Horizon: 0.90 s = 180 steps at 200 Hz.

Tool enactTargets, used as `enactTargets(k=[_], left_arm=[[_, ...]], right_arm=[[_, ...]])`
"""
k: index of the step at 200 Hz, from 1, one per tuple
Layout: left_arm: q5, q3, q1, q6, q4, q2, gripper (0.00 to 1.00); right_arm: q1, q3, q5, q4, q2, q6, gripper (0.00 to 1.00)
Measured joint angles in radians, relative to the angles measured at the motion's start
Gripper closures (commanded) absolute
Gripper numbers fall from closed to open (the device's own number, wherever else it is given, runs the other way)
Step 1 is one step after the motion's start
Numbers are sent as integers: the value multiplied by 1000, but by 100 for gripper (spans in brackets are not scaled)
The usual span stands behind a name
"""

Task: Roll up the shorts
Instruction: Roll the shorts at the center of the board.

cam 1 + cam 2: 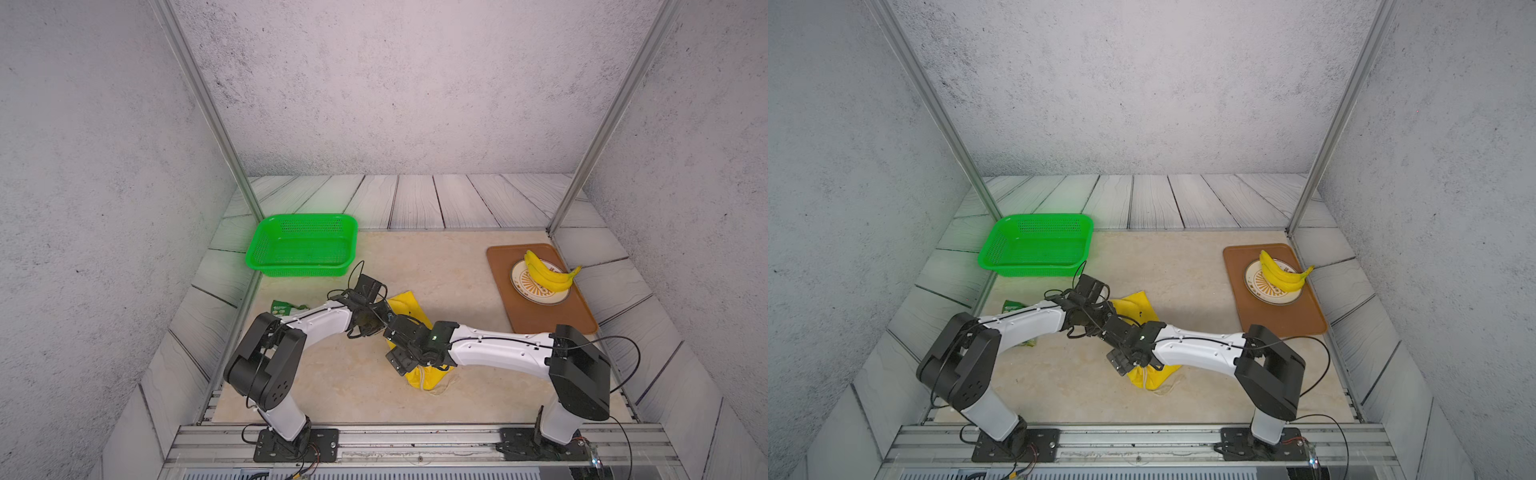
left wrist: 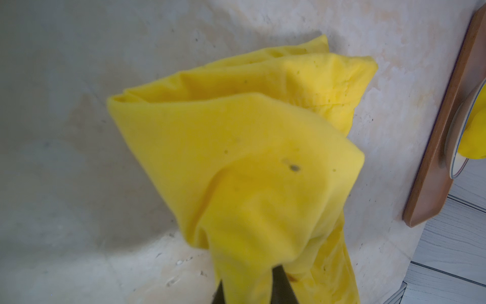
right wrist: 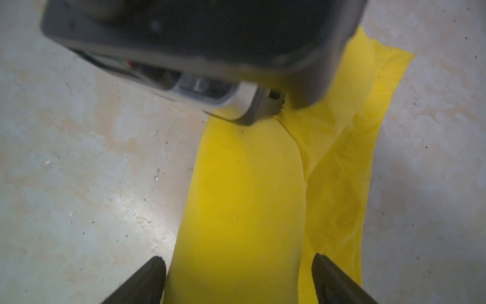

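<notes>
Yellow shorts (image 1: 405,302) lie folded in a long strip on the desk (image 1: 436,266), between its middle and front edge. Left fingers (image 2: 282,289) are clamped on a lifted fold of the cloth. Right fingers (image 3: 147,279) stand wide apart, straddling the strip without gripping it.

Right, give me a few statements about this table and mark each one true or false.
The plate sits on the tray. True.
The bananas lie in the basket. False: they lie on the plate, well away from the basket.
The left gripper pinches the shorts. True.
The right gripper is shut on the shorts. False: its jaws stand open, one on either side of the cloth.
</notes>
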Motion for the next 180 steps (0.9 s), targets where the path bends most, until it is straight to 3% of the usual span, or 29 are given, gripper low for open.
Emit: enactTargets(k=[11,23,38,55,73,92,110,147,180], left_arm=[[0,0,0,-3,0,0,100],[2,0,0,-9,-2,0,100],[4,3,0,-15,-4,0,100],[3,3,0,-18,-7,0,83],[6,7,7,-9,-14,0,62],[24,16,27,-2,-43,-11,46],[25,18,57,3,-70,-58,40],[2,18,94,45,-98,-198,39],[18,-35,84,55,-31,-229,37]], right_arm=[[1,-2,9,17,16,6,16],[3,-8,18,44,22,15,32],[5,-20,34,69,22,29,44],[7,-43,38,110,19,32,56],[5,-81,20,161,0,27,58],[-16,-141,-35,223,-40,31,59],[-57,-208,-117,294,-87,47,59],[-200,-392,-338,507,-204,149,59],[-333,-536,-513,742,-233,293,59]])
